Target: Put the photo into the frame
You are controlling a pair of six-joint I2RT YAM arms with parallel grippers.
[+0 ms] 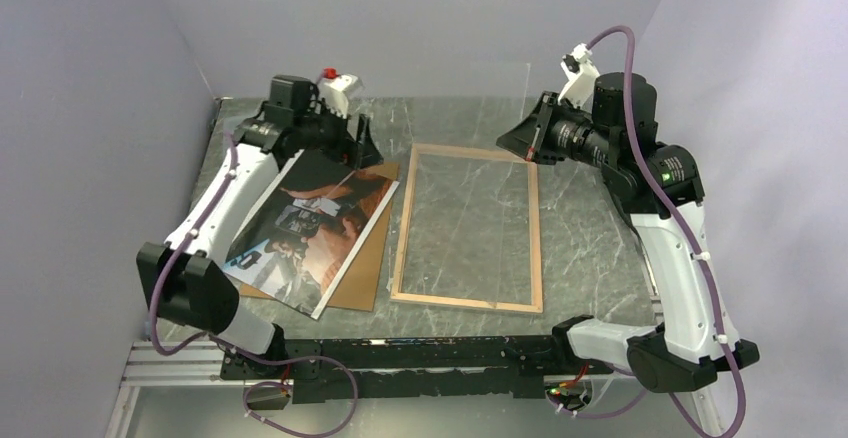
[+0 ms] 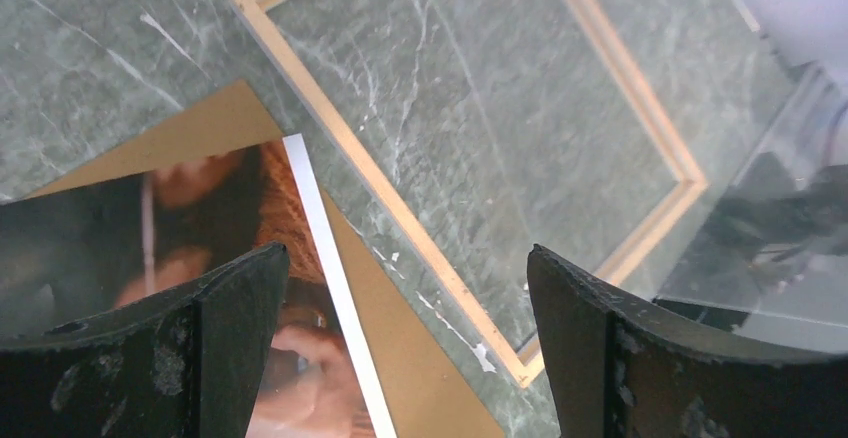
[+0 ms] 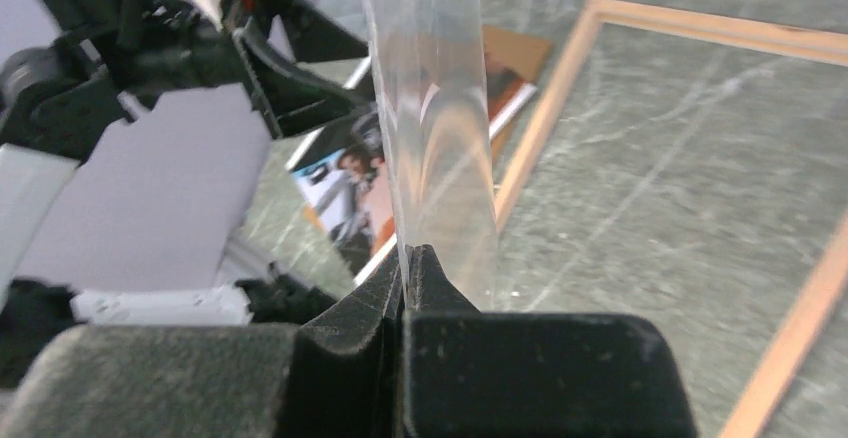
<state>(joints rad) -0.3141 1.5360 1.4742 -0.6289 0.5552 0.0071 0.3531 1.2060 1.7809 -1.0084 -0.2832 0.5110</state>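
Note:
The photo [image 1: 310,228], a dark print with orange tones and a white edge, lies picture side up on a brown backing board [image 1: 362,270] left of the frame. The frame [image 1: 402,238] lies flat at mid-table, light wood side up, with the marble showing through its opening. My left gripper [image 1: 355,148] hovers open over the photo's far end [image 2: 200,218], with nothing between its fingers [image 2: 240,308]. My right gripper [image 3: 405,258] is shut on the edge of a clear pane [image 3: 430,108], holding it upright in the air beyond the frame's far right corner [image 1: 530,158].
The backing board [image 2: 400,358] sticks out from under the photo toward the frame's left rail [image 2: 330,133]. Pale lavender walls close in the table on the left, back and right. A black rail with the arm bases runs along the near edge [image 1: 420,353].

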